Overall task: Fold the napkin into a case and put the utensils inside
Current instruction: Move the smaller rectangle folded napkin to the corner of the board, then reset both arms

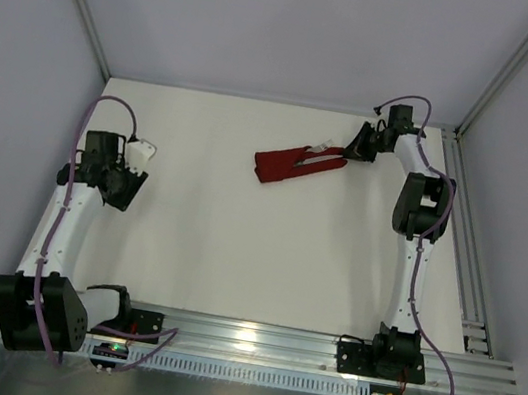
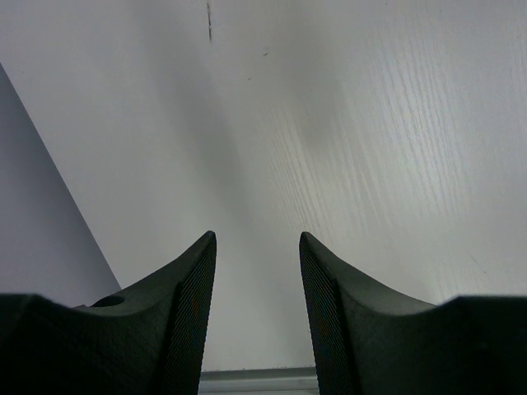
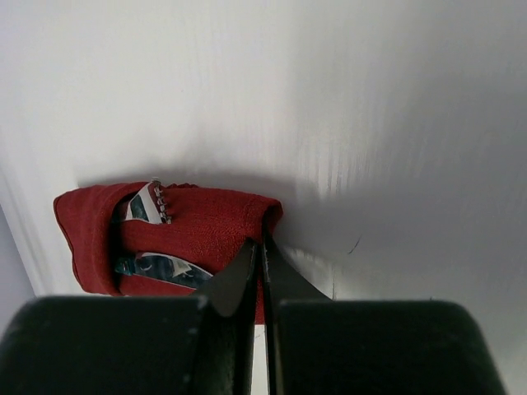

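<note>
White desk (image 1: 234, 253) is bearing the red case (image 1: 295, 162), utensils (image 3: 152, 204) poking out; right pincer (image 3: 260, 245) closed at its end, left pincer (image 2: 258, 239) hovering open.

Soft, even light from overhead leaves the white surface (image 1: 215, 250) bright, with a small glare patch on the metal rail (image 1: 246, 333) at its near edge. Both wrist views show the left pincer (image 2: 258, 243) and right pincer (image 3: 259, 247) dark and blurred, perhaps underexposed, above broad diffuse shadows.
</note>
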`<action>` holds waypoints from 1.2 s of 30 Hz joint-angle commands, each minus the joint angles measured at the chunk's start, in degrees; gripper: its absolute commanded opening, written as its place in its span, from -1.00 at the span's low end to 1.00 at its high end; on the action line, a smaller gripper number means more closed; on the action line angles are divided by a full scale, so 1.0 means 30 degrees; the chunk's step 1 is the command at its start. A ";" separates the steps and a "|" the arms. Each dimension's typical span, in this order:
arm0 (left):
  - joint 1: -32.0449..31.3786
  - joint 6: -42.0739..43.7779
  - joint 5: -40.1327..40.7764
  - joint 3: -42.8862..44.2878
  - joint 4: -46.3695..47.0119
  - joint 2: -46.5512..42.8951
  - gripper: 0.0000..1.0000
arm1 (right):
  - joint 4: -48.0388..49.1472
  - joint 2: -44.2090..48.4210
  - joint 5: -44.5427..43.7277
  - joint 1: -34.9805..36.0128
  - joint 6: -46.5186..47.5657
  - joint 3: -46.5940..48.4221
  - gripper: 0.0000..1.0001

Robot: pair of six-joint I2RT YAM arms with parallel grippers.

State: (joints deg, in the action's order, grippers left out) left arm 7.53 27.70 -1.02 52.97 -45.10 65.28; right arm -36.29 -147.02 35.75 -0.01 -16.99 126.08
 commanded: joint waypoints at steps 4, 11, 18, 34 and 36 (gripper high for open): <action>0.0156 0.0023 0.0163 0.0771 -0.0435 0.0039 -0.05 | 0.0964 -0.0387 -0.0844 -0.0641 -0.1572 0.1420 -0.77; 0.0156 -0.0035 0.0134 0.0771 -0.0698 -0.0313 -0.03 | 0.0174 0.0956 -0.1424 -0.0670 0.0272 0.0661 0.12; 0.0156 -0.0386 0.0075 0.0801 -0.1225 -0.0869 -0.02 | 0.0844 0.5727 -0.2948 -0.1431 0.1005 -0.2003 0.98; 0.0244 -0.1235 0.0632 -0.2478 -0.0086 -0.3565 0.27 | 0.7264 2.5118 -1.7331 -0.2106 -0.0742 -2.4207 0.99; 0.0244 -0.1499 0.0632 -0.2802 0.0296 -0.3624 0.27 | 0.7293 2.6063 -1.8297 -0.2106 -0.1510 -2.6135 0.99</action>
State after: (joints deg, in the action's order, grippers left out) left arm 7.77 25.26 0.45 45.71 -47.27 55.59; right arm -15.62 -70.87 -10.61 -6.68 -16.97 55.13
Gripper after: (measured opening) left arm 0.634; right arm 0.992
